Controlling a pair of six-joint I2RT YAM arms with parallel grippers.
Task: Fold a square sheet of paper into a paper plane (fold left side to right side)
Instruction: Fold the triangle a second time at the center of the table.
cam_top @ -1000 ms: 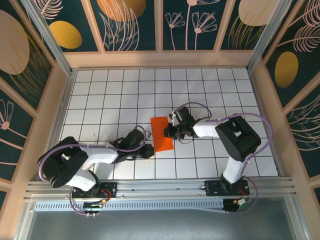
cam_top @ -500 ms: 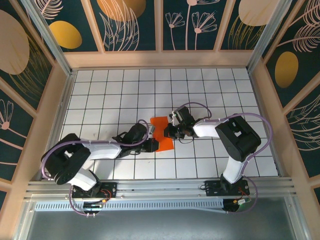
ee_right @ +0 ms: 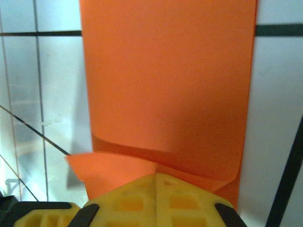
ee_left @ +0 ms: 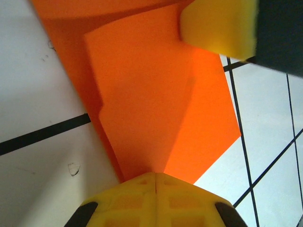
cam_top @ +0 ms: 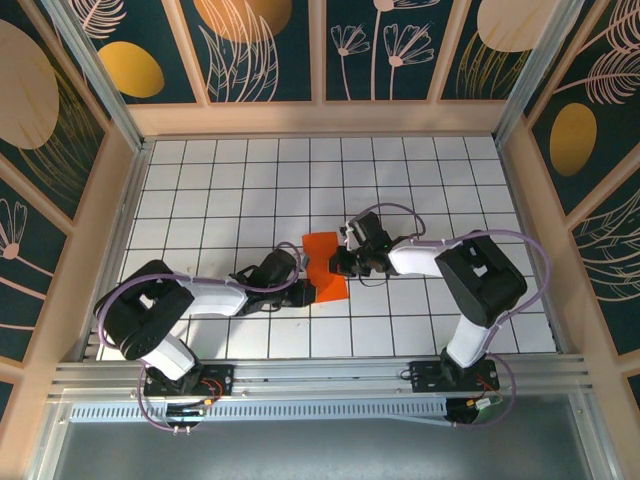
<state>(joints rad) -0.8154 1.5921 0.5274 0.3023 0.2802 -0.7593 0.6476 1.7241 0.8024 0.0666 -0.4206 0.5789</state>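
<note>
**Top external view: orange sheet pinched between two closed hands**

The square sheet of paper (cam_top: 325,250) lies near the middle of the white, black-gridded surface (cam_top: 220,180), between the two arms. It is thin, matte, bright orange and unmarked. Its outline is no longer a clean square, since the left edge is drawn up and inward, leaving a notch on that side.

The left hand (cam_top: 303,292) sits at the sheet's near left corner. In the left wrist view its ribbed yellow fingers (ee_left: 128,203) meet along a tight seam, closed on the paper (ee_left: 156,104). The paper rises from them as a lifted flap with a soft crease down its length. A rounded yellow pad of the other hand (ee_left: 218,23) rests on the sheet at the top right.

The right hand (cam_top: 337,262) is at the sheet's right edge. In the right wrist view it (ee_right: 156,182) is fully closed, with the paper's edge lifted and curled up at its tips. A small curled flap stands beside them. I cannot tell whether the right hand pinches the edge or only presses on it.
</note>
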